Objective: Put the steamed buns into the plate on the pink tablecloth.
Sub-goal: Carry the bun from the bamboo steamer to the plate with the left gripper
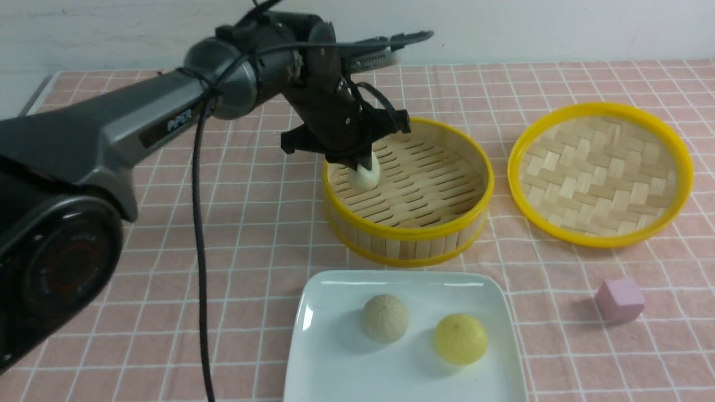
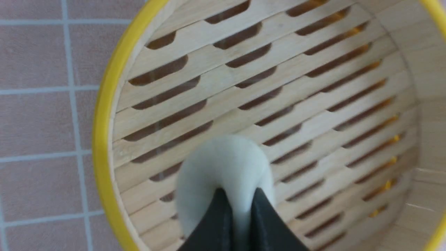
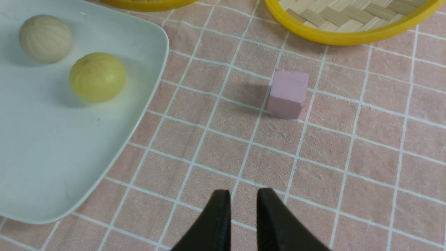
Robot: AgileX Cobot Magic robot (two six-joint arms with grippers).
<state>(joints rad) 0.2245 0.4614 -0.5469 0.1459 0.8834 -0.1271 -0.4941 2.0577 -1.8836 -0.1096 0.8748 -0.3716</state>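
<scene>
Left arm: dark and glossy, reaching in from the left edge of the frame to upper centre, a black cable hanging down beside it.
Left gripper point(image 1: 362, 162): closed on the top of a pale bun, a ridge of it pinched between the dark fingertips.
Pale bun point(image 1: 364, 175): upper centre, inside the steamer near its left wall; slightly longer than wide, long axis close to upright in the frame, pinched end up.
Bamboo steamer point(image 1: 408, 233): upper centre, round, slatted wooden floor, smooth yellow rim.
Plate point(image 1: 357, 384): lower centre, glossy white, rounded corners, shallow raised rim.
Beige bun point(image 1: 385, 319): on the plate, roundish, fine pleats gathering toward its top; no clear long axis that I can tell.
Yellow bun point(image 1: 461, 339): on the plate, right of the beige one and apart from it, plump, faintly pleated.
Woven lid point(image 1: 600, 175): upper right, pale bamboo weave inside a yellow ring.
Pink cube point(image 1: 620, 300): lower right, matte, on the cloth.
Right gripper point(image 3: 244, 192): fingertips apart, nothing between them, above the cloth.
Pink tablecloth point(image 1: 223, 290): thin white grid, across the frame.
Wall point(image 1: 519, 28): plain white, along the top.
</scene>
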